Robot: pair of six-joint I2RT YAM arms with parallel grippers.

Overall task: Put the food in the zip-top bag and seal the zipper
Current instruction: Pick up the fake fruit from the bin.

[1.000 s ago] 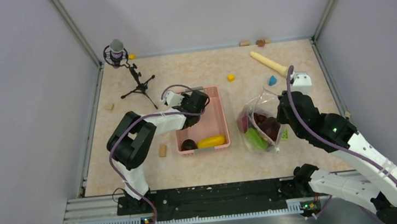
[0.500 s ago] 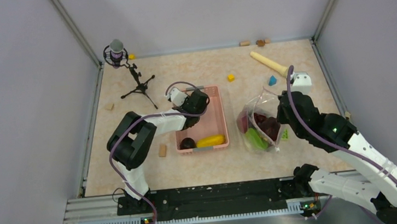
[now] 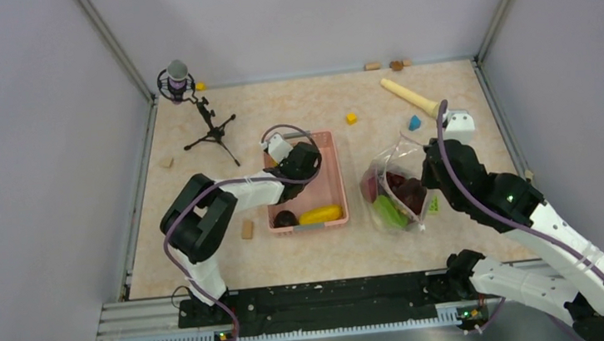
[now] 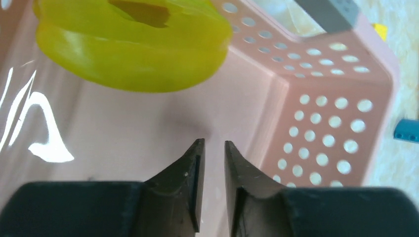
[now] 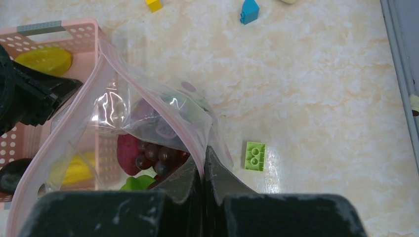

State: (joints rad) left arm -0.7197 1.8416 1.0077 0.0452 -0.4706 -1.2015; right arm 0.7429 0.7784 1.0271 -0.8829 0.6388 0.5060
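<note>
Your left gripper [image 4: 213, 143] hangs inside the pink basket [image 4: 321, 123], its jaws only a narrow slit apart with nothing between them. One yellow fruit [image 4: 128, 44] lies just beyond the fingertips at the far end of the basket and another at the near end, with a dark piece [image 3: 287, 219] to its left. Your right gripper [image 5: 203, 153] is pinched tight on the rim of the zip-top bag [image 5: 113, 108], which sits just right of the basket. Its mouth gapes, the pink zipper [image 5: 58, 133] unsealed, with purple pieces [image 5: 158, 153] and a green pod [image 3: 388, 211] inside.
</note>
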